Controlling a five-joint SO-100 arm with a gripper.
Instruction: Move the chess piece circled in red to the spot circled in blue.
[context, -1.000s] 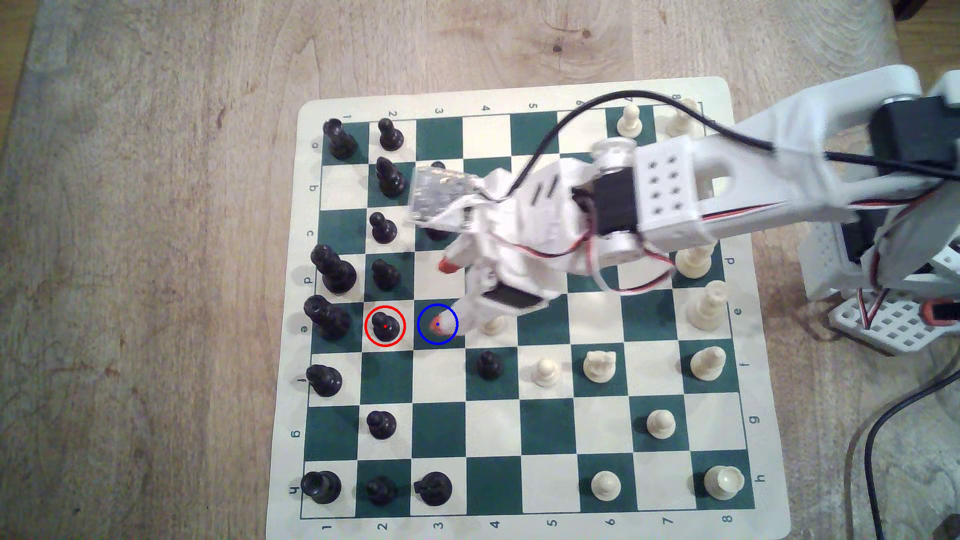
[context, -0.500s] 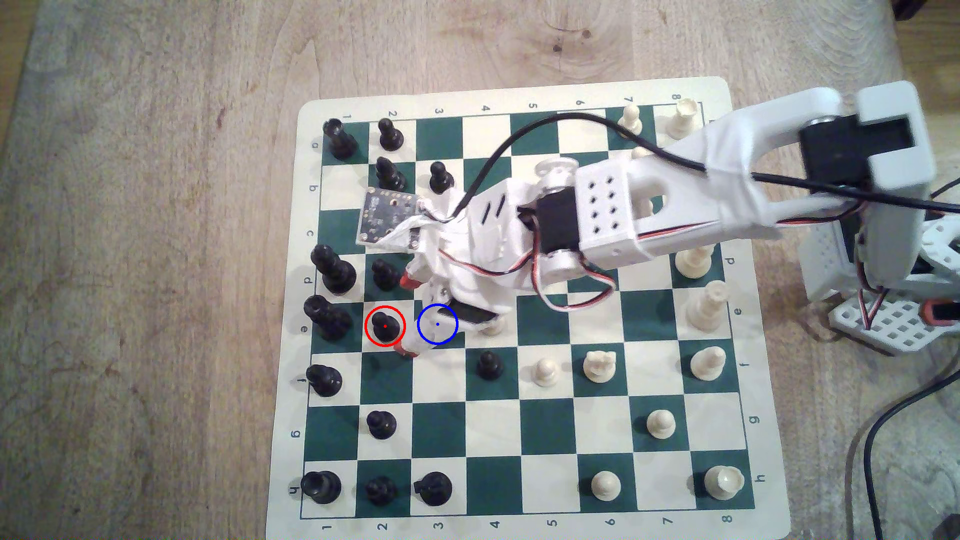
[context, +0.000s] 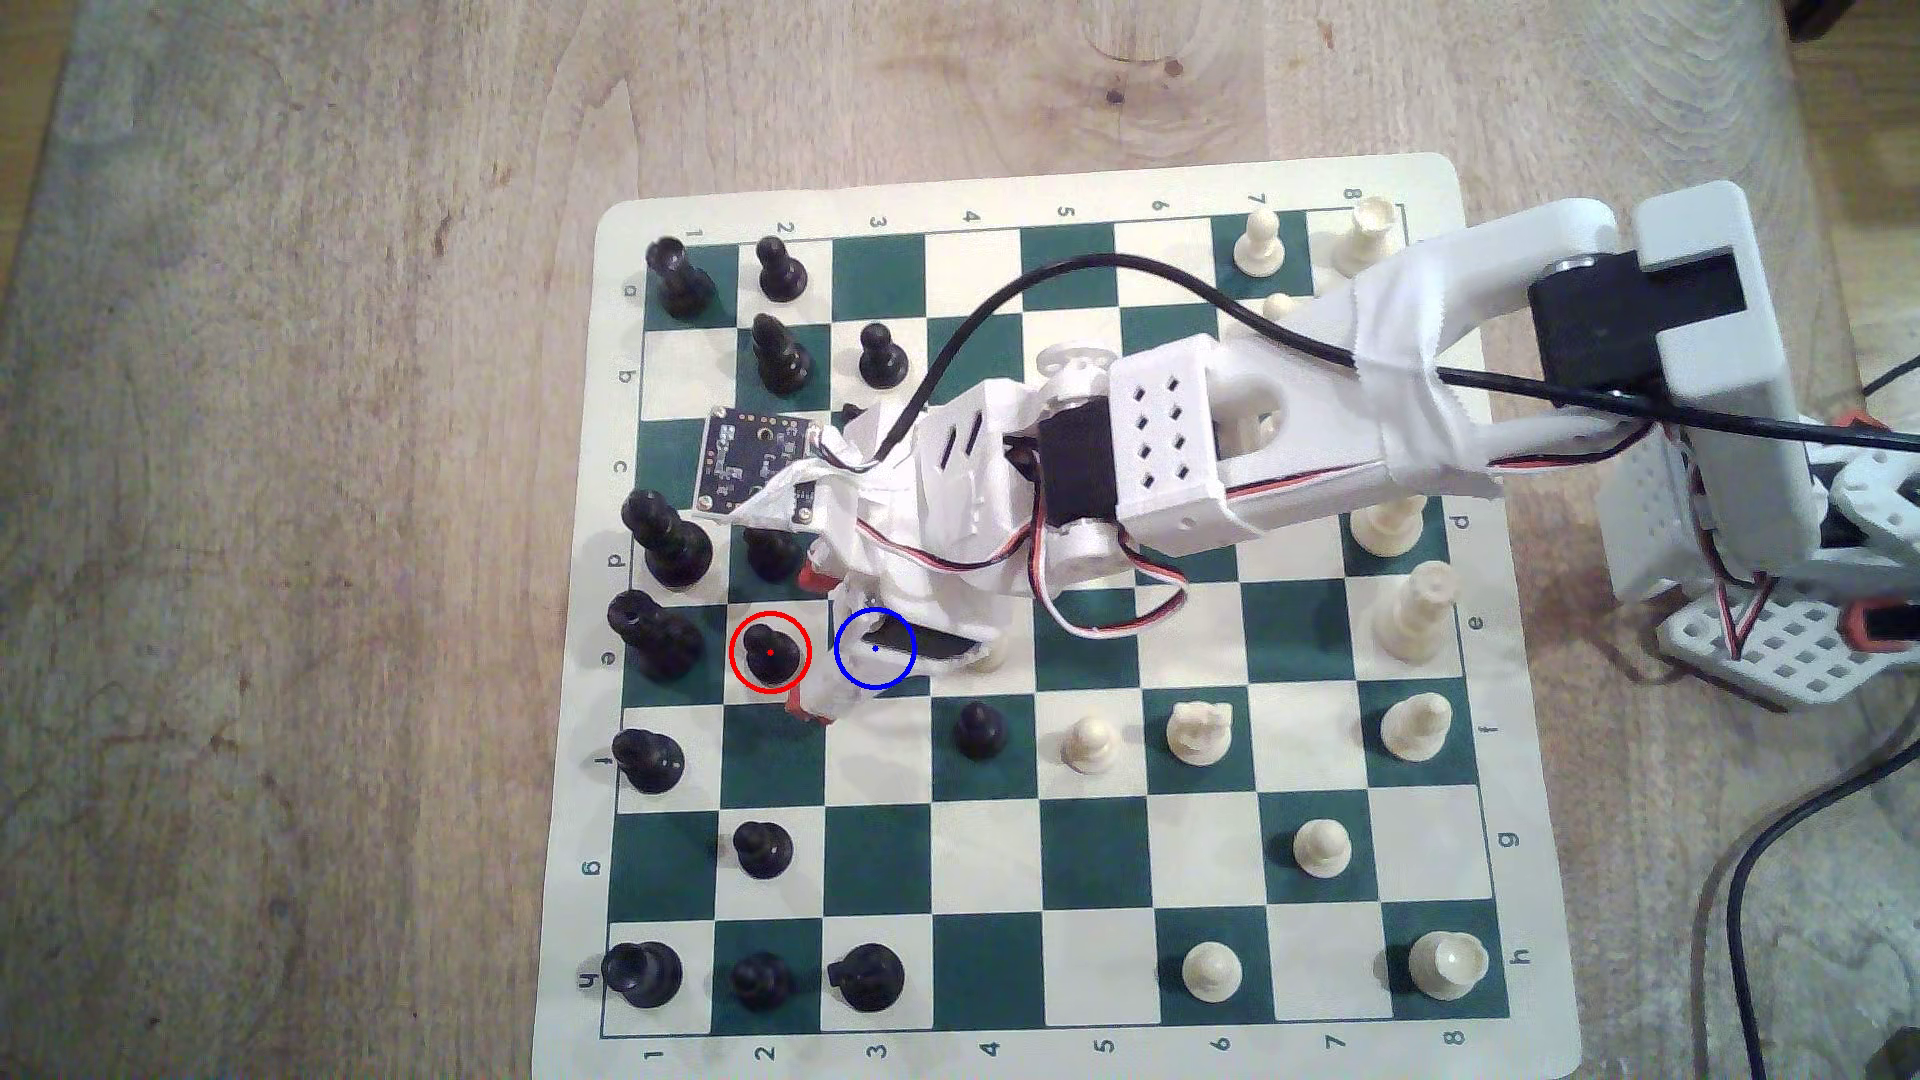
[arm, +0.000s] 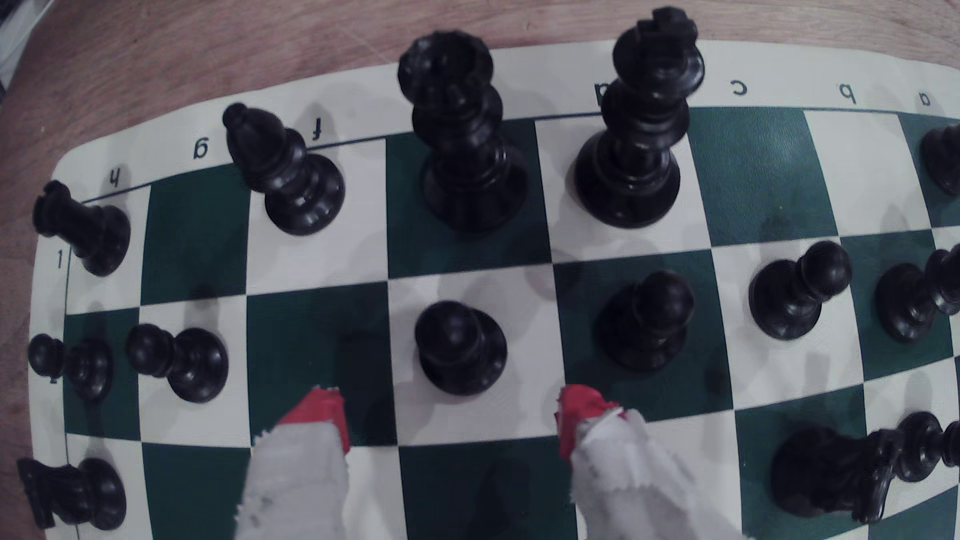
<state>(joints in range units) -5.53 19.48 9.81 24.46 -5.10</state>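
From my seat the gripper (arm: 452, 415) is nearest, its jaws spread wide and holding nothing, the two red-tipped fingers (arm: 319, 415) set short of the black pawn (arm: 460, 347) with the pawn lined up in the gap ahead of them; in the exterior view the gripper (context: 816, 644) hangs over the blue-ringed green square (context: 902, 677), which lies just right of the pawn (context: 770, 652) inside its red ring on the white square; so the piece is not yet gripped and the target is covered by my own tool.

I judge the step in hand to be the approach; to do it well I would push forward until the tips pass either side of the narrow neck, keep low, then close gently, since the glossy round head looks apt to slip.

Beyond the pawn stand its neighbours: another black pawn (arm: 647, 322) on the adjoining green square beside it, close enough that one finger could brush it; farther still the tall black queen (arm: 460, 135) and black king (arm: 641, 124) on the back rank near the chessboard (arm: 753, 171) edge; overshooting risks toppling them.
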